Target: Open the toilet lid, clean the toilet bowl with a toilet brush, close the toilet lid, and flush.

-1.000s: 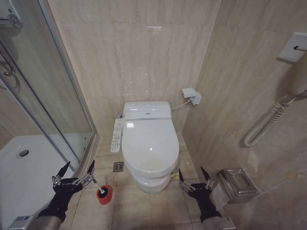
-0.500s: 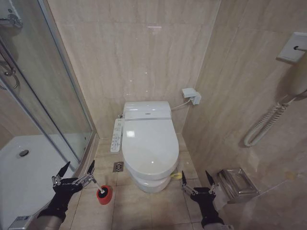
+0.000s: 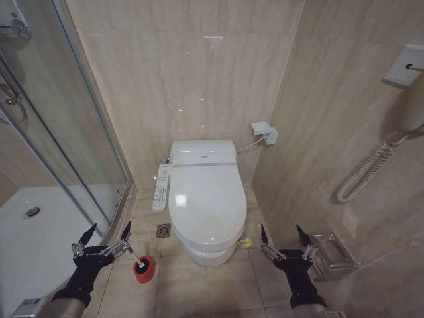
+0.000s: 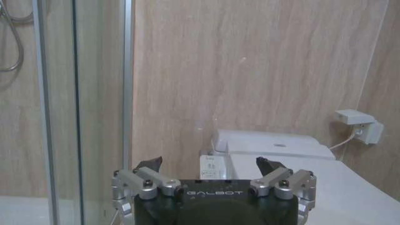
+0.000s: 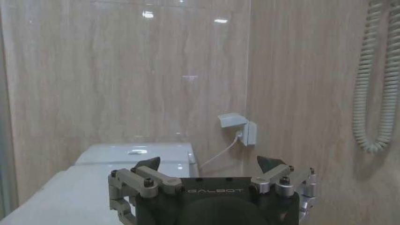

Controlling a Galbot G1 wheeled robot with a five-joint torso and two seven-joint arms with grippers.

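1. Starting at your right tool: it hangs low beside the toilet's front right corner, fingers spread wide, nothing in them. Your left tool sits parked on the other side, also splayed and empty, just above the toilet brush.
2. The toilet lid is still sinking shut over the toilet bowl, so my guess is closing it is the step in hand.
3. A small yellow-green thing lies on the floor at the toilet's front right, near your right tool. I'd let the lid sink by itself instead of pinching the glossy plastic, which looks slippery.
4. Watch the metal holder on the right wall; it's close to that arm.
5. The brush stands in its red cup on the floor, well apart from the lid.
6. Hard to make out: the yellow-green thing is tiny from the head camera, and you can't tell how it lies. The bowl's inside is hidden under the lid. Brush bristles are buried in the cup.
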